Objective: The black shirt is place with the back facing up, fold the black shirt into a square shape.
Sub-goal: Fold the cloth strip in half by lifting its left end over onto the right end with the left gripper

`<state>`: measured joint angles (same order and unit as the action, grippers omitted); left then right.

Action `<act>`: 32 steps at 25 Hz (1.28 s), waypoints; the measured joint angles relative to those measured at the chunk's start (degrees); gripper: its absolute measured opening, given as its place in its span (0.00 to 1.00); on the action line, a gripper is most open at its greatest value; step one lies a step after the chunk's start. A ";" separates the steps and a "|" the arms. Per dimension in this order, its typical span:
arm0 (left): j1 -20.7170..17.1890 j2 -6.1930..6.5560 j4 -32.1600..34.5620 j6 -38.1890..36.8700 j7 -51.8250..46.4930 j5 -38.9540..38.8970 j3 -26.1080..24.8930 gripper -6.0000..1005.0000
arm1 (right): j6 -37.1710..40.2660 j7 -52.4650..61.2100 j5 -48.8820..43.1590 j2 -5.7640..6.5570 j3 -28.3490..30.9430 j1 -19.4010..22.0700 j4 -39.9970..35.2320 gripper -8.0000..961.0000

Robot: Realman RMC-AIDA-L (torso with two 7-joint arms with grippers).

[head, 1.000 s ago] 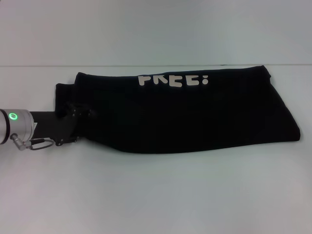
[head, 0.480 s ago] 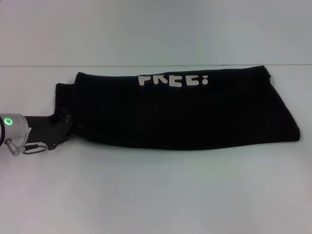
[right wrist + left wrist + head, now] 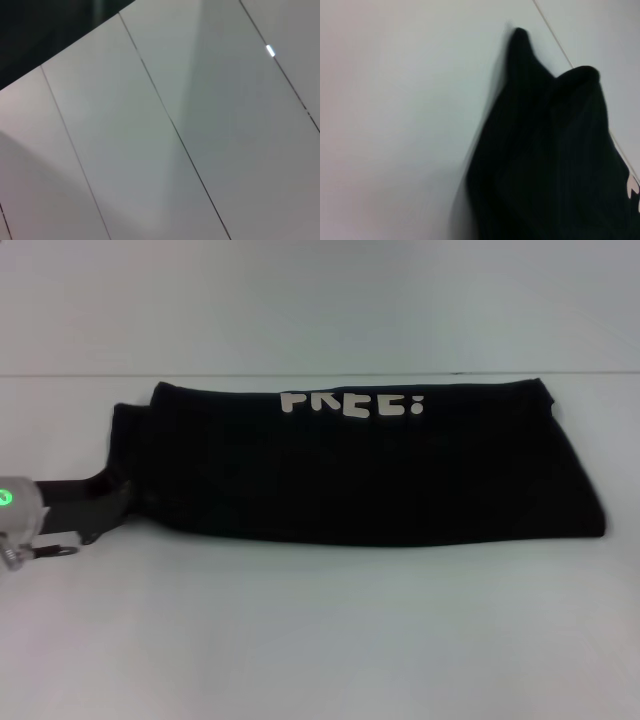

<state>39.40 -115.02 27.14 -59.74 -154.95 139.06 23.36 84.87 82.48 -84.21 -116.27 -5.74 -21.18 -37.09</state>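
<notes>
A: Shirt lies as a long band, left to right, across the bench.
B: Left gripper sits at its left end; grip unclear. Right arm's unseen.

Left arm: silver wrist cuff (green ring light), black forelink, thin cable loop.

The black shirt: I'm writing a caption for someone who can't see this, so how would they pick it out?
On the white table, look across the middle for a long, dark folded band: that is the black shirt. Cream block lettering runs along its far edge, and the left gripper sits at its left end; nothing else there is soft fabric.
</notes>
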 joint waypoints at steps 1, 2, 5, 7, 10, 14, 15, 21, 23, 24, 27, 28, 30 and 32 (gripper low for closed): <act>-0.70 -0.04 1.00 -0.27 0.17 -0.01 0.00 0.04 | -0.14 0.20 0.00 0.04 0.07 0.00 0.01 0.65; -0.70 -0.04 1.00 -0.27 0.17 -0.01 0.00 0.04 | -0.24 0.37 0.00 0.08 0.13 0.00 0.04 0.65; -3.26 -0.43 4.35 -1.02 0.89 -0.04 0.01 0.04 | -0.73 0.69 0.00 0.17 0.22 -0.01 0.09 0.65; -4.49 -0.61 5.78 -1.08 1.01 -0.14 0.01 0.04 | -1.06 1.09 0.00 0.32 0.27 -0.06 0.32 0.65; -6.43 -0.72 7.54 -1.11 1.06 -0.83 -0.26 0.04 | -1.35 1.62 0.00 0.65 0.29 -0.09 0.77 0.65; -7.94 -0.77 9.31 -1.49 1.51 -1.69 -1.70 0.04 | -1.83 2.80 -0.25 0.87 0.33 -0.08 0.78 0.65; -7.98 -0.79 9.45 -1.95 2.08 -2.16 -1.83 0.04 | -1.92 3.03 -0.38 0.93 0.27 0.00 0.79 0.65; -6.54 -2.38 10.49 -4.85 4.43 -7.73 -1.62 0.04 | -1.74 3.31 -0.54 0.79 -0.02 0.87 1.14 0.65; -5.60 -3.14 11.28 -5.68 3.56 -9.69 -1.41 0.04 | -1.65 3.31 -0.53 0.79 -0.01 1.13 1.48 0.65; -4.85 -3.48 11.88 -6.20 2.92 -10.45 -0.99 0.04 | -1.62 3.31 -0.53 0.82 -0.04 1.27 1.67 0.65; -1.65 -4.08 12.76 -8.35 1.00 -11.33 0.27 0.04 | -1.43 3.32 -0.53 1.02 -0.05 1.44 2.28 0.65; -0.23 -4.14 12.79 -9.15 0.58 -11.39 0.73 0.04 | -1.42 3.30 -0.53 1.08 -0.04 1.49 2.37 0.65; 2.81 -4.31 12.64 -10.25 0.04 -11.53 2.41 0.04 | -1.30 3.21 -0.51 1.13 -0.08 1.48 2.45 0.65; 5.99 -4.75 12.57 -10.69 -0.64 -11.79 5.14 0.04 | -1.19 3.05 -0.50 1.14 -0.10 1.31 2.50 0.65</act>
<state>45.38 -119.77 39.71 -70.43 -155.59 127.27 28.50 83.69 85.53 -84.71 -115.14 -5.85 -19.87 -34.59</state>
